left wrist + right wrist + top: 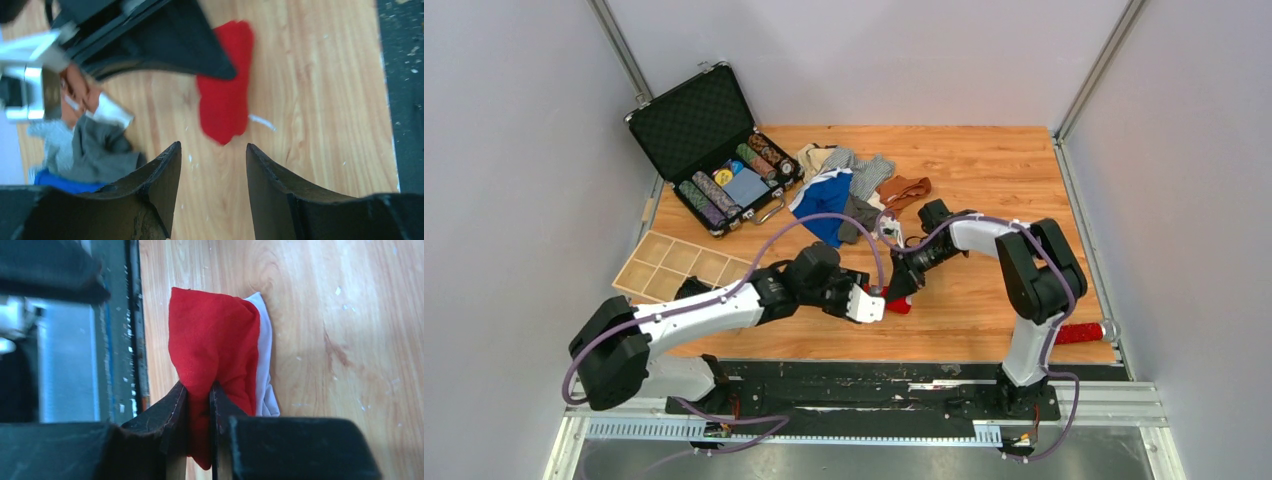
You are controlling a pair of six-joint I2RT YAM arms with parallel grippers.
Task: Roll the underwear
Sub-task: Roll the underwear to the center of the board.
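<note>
Seen from the top camera, two robot arms meet in the lower centre of a wooden table (984, 180). Between them lies the red underwear (900, 303), a small piece of soft cloth. The right gripper (904, 284) reaches it from the upper right, and the left gripper (866, 305) sits just beside it on its left. In the right wrist view, the right gripper (199, 390) has its jaws pressed together on the lower edge of the red underwear (210, 350). The cloth bunches upward in the frame from that pinch, and a white layer shows along its right side. In the left wrist view, the left gripper (212, 150) has its jaws apart with nothing between them. There the red underwear (225, 100) lies flat on the wood just above the gap. Its long axis runs from the top of the frame down toward the fingers, and its middle is hidden under the dark finger of the other gripper. We judge that the coming move turns on this alignment: the free lower end points at the open left jaws, which makes the left arm the nearer one to take it. The rest of the underwear pile (854, 190) lies in the upper centre, well apart from both grippers.
</note>
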